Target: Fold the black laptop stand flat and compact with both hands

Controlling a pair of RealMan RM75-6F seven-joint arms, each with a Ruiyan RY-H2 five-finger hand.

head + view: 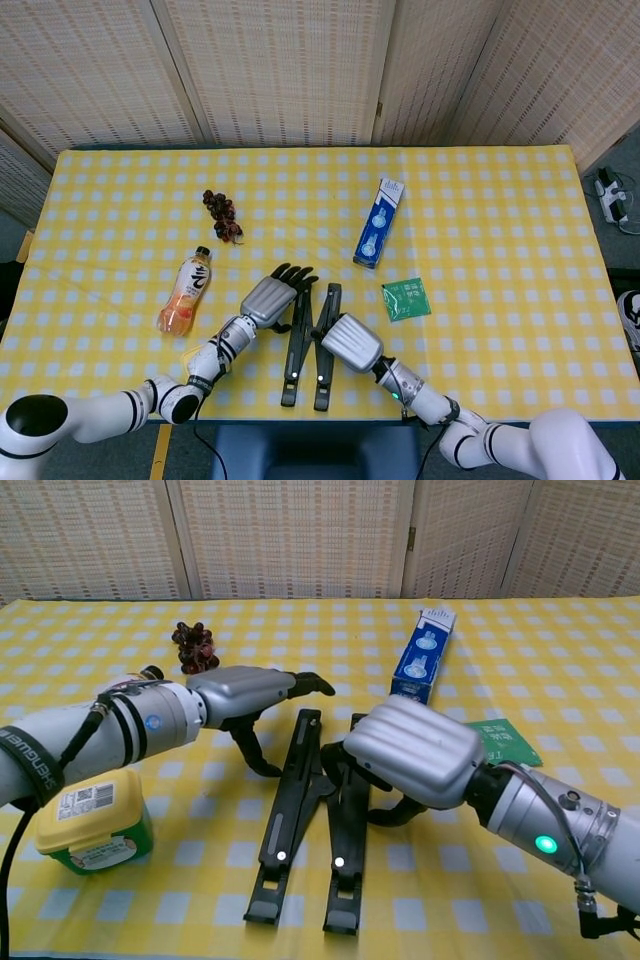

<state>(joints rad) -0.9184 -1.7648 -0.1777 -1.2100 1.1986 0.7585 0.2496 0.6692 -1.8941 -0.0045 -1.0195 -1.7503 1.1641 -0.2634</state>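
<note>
Laptop stand (300, 810) near front edge of table (500, 250), its two black bars nearly parallel, close together, lying flat. My right hand (415, 750) curled over right bar, fingers wrapped on it, gripping. My left hand (245, 692) by left bar's far end, fingers extended, thumb down beside bar; contact unclear, can't tell if holding. Outward: green packet (405, 298) to right, blue box (378, 223) beyond, grapes (222, 214), drink bottle (185, 291) to left, yellow tub (93, 820) under left forearm.
</note>
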